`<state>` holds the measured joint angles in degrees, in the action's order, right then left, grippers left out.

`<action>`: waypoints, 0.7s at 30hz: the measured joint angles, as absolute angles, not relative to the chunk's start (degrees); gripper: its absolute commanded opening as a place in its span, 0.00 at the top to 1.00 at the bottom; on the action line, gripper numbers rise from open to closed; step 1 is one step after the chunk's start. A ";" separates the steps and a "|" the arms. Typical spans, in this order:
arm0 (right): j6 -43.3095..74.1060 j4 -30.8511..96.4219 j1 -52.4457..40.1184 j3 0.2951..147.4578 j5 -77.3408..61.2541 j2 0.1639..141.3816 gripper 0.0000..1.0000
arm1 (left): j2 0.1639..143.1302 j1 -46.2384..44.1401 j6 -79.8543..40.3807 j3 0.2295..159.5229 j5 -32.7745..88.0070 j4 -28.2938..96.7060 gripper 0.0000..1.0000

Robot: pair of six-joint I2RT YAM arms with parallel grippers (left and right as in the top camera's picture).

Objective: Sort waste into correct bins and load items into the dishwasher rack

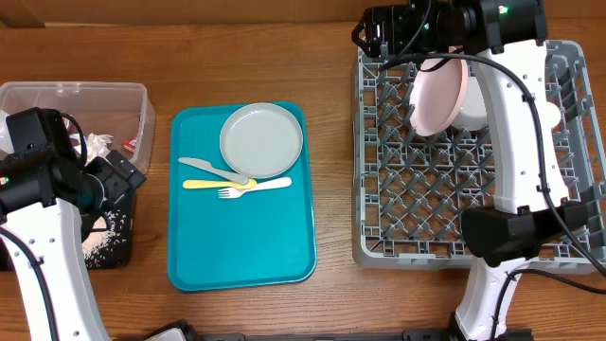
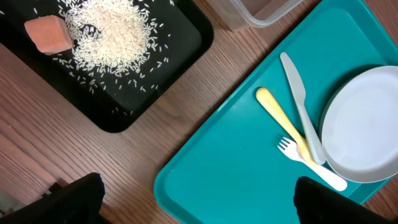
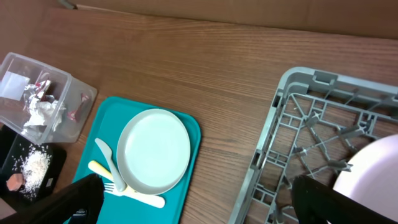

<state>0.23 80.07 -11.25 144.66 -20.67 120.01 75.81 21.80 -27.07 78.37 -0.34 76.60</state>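
The dishwasher rack (image 1: 426, 204) fills the 3 o'clock side of the desk (image 1: 322, 114). The step in hand appears to be seating the pinkish plate (image 1: 437, 95). It stands tilted on edge among the pegs near the rack's 11 o'clock corner, with a white bowl (image 1: 473, 102) just beside it at 3 o'clock. The right end effector (image 3: 196, 190) hovers there, fingers spread wide with nothing between them. It should lift straight away so that neither finger tips the plate.

The teal tray (image 1: 241, 246) lies mid-desk. The grey-green plate (image 1: 261, 138) sits flat at its 1 o'clock, smooth and shallow-rimmed, and probably needs an edge grip. The knife (image 1: 210, 169), spoon (image 1: 213, 185) and fork (image 1: 256, 188) lie at that plate's 7 o'clock. The left end effector (image 2: 199, 186), also wide open and empty, hangs at the tray's 9 o'clock.
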 measured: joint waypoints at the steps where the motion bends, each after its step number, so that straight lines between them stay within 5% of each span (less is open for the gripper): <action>1: 0.23 79.53 -11.25 144.66 -20.80 120.01 0.00 | 75.81 21.80 -27.07 78.35 -0.34 76.62 0.00; 12: 8.21 79.00 -12.75 144.66 -34.44 120.01 0.00 | 75.81 21.80 -27.09 78.35 -0.71 76.60 0.00; 21: 20.93 80.60 -29.54 142.43 -14.72 120.14 0.00 | 75.81 21.80 -27.09 78.35 -0.71 76.60 0.00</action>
